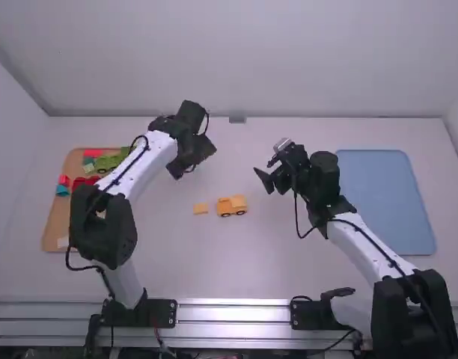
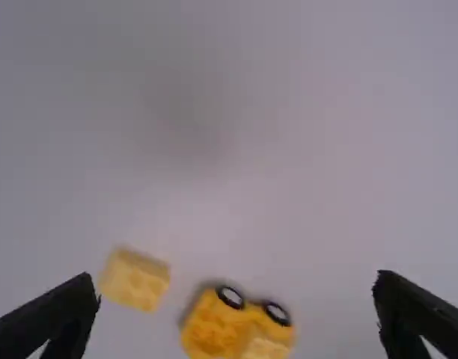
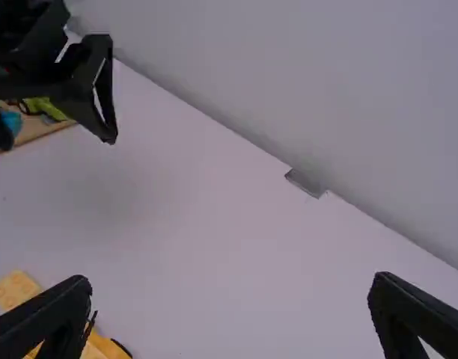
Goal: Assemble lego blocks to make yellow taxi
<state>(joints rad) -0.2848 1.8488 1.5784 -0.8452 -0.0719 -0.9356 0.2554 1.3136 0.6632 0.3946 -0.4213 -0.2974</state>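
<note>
The left hand [image 2: 238,283] is spread wide and empty over the tabletop [image 1: 289,258]; the right hand [image 3: 233,282] is spread and empty too. Between the arms sits the part-built yellow car [image 1: 233,206], a loose yellow block [image 1: 200,209] near it. Fitting that block seems the step in hand: one hand should pinch it squarely, the other steady the car

The yellow car [image 1: 231,206], partly built, stands upright on black wheels, a paler brick on top, between the left gripper's [image 1: 195,165] and right gripper's [image 1: 263,167] jaws but nearer the arm bases; a loose pale-yellow block [image 1: 201,209] lies flat just beside it, studs up, clear of both grippers' open jaws
</note>
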